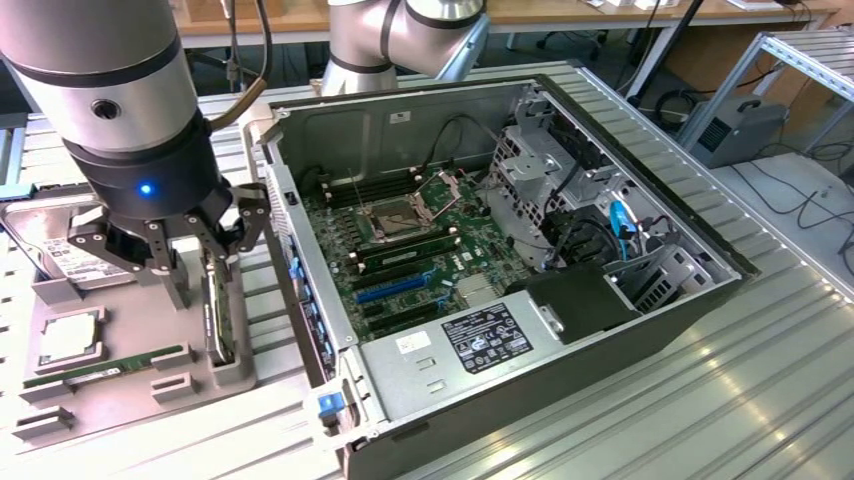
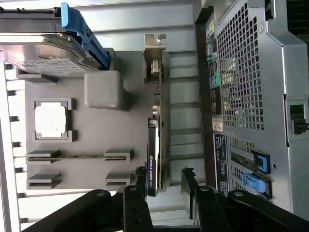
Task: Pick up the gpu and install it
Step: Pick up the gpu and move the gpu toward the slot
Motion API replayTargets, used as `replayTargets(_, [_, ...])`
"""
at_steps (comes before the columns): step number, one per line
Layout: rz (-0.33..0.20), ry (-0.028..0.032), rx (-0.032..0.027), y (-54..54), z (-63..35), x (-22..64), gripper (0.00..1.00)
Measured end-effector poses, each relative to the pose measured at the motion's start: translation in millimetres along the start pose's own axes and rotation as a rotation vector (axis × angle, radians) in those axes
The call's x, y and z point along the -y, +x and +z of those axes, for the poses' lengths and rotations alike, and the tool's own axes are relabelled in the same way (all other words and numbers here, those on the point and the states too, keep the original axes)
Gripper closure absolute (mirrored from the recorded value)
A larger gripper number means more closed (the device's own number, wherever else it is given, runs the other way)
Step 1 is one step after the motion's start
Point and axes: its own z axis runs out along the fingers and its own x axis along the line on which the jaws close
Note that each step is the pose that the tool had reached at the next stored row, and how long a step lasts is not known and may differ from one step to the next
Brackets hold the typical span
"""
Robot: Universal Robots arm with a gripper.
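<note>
Hovering released, jaws partly open, the pincer (image 1: 198, 280) hangs just above the gpu (image 1: 211, 320) standing on edge.

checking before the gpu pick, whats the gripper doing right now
gripper: open, holding nothing, poised over the gpu, which stands on edge in the grey tray.
</note>
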Motion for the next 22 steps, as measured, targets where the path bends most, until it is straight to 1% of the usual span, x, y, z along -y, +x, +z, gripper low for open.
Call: replayTargets(22, [0.000,0.0000,0.0000,0.1,5.0,0.2,0.58])
